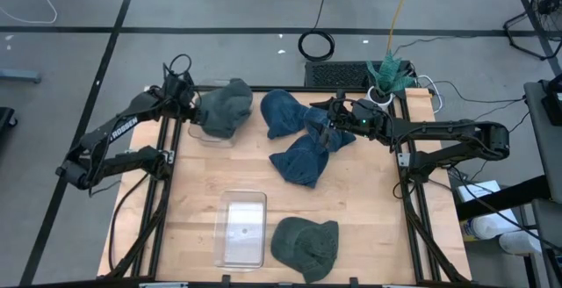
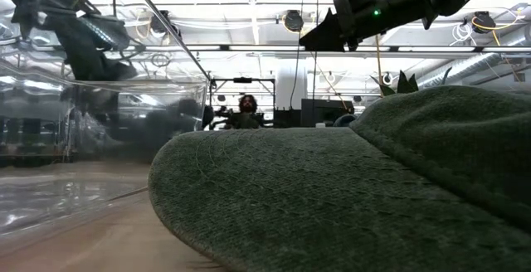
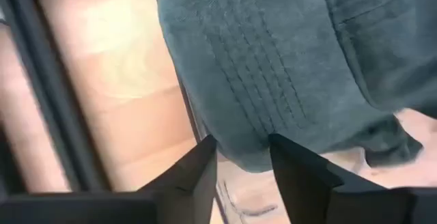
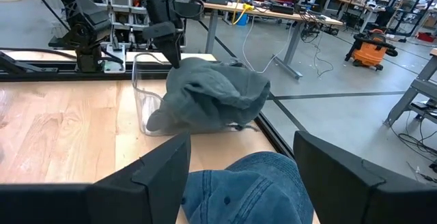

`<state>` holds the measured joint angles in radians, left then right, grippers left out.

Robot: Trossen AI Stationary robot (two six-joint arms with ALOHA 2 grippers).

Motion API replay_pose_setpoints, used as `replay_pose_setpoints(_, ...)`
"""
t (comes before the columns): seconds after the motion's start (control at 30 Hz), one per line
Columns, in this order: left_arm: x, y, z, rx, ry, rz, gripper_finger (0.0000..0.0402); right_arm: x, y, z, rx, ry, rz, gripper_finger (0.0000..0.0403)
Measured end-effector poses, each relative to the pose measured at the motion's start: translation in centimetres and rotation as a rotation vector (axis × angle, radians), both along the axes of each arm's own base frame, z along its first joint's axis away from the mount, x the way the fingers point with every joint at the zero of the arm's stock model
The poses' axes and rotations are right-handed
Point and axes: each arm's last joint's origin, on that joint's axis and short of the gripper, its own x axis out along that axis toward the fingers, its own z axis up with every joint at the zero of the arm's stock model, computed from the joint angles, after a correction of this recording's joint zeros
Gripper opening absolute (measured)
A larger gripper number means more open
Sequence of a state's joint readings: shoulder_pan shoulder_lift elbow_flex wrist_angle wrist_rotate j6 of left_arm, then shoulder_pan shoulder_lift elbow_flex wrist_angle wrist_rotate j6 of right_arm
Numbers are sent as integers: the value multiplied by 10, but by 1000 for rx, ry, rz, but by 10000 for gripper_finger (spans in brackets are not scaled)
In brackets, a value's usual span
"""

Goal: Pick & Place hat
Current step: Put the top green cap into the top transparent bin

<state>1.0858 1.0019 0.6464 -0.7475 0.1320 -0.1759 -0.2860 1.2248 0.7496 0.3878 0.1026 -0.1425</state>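
Left pincer (image 3: 239, 157) slightly parted at grey hat (image 3: 273, 60) edge; right pincer (image 4: 239, 159) spread over blue hat (image 4: 246, 186)

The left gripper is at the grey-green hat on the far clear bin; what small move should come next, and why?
Probably lift the left gripper straight up and away. Its fingers stand apart just off the grey-green hat, which lies draped over the clear bin, so the hat looks released. The right gripper hovers open over a blue hat.
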Motion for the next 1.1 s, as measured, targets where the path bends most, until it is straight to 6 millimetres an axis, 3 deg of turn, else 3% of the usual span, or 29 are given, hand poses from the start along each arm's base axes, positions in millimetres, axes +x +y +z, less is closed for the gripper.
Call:
replay_pose_setpoints(0.33,3,-1,8,-2,1,-11,208,0,0,0,0,0,0,247)
replay_pose_setpoints(0.57,2,-3,31,-30,14,-9,214,0,0,0,0,0,0,247)
replay_pose_setpoints(0.73,6,3,53,58,-26,-26,213,0,0,0,-2,1,0,247)
replay_pose_setpoints(0.83,14,11,64,154,-131,-68,214,0,0,0,-3,1,0,247)
replay_pose_setpoints(0.97,34,20,70,229,-328,-257,214,0,0,0,-8,3,1,247)
replay_pose_setpoints(1.1,60,20,57,225,-250,-366,184,0,0,0,-9,4,1,247)
